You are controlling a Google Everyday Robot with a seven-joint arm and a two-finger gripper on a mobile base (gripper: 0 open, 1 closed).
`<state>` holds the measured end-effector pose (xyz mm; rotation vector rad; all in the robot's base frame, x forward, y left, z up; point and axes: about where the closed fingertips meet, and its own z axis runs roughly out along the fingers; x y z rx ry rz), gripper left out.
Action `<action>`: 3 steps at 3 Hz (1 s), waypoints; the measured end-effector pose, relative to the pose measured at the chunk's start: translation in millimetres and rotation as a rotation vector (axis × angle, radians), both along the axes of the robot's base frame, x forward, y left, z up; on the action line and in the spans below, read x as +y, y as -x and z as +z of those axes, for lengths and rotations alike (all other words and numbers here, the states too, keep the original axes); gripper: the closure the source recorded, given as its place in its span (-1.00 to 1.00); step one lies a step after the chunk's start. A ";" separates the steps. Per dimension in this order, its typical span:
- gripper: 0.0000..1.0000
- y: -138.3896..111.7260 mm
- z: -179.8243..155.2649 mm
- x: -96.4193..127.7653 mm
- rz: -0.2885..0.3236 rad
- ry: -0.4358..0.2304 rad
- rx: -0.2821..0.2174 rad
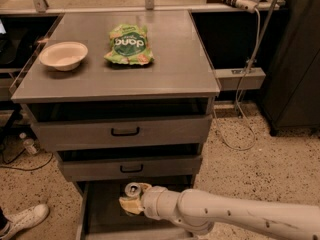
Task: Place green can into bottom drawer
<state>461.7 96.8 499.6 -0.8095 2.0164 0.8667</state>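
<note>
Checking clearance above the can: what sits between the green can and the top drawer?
The camera view shows only the middle drawer, with its black handle, between them. The gripper is by the green can, above the open bottom drawer.

White arm reaches in low from right; hand at left end, clasping green can.

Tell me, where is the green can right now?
Low in the camera view, left of centre: the green can sits in the gripper over the open bottom drawer, just below the middle drawer.
</note>
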 end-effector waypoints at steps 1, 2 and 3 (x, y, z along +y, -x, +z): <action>1.00 -8.9 -44.5 -5.8 -0.095 -0.012 0.004; 1.00 -8.9 -44.6 -5.8 -0.095 -0.012 0.004; 1.00 -7.5 -72.9 -2.2 -0.134 -0.040 0.026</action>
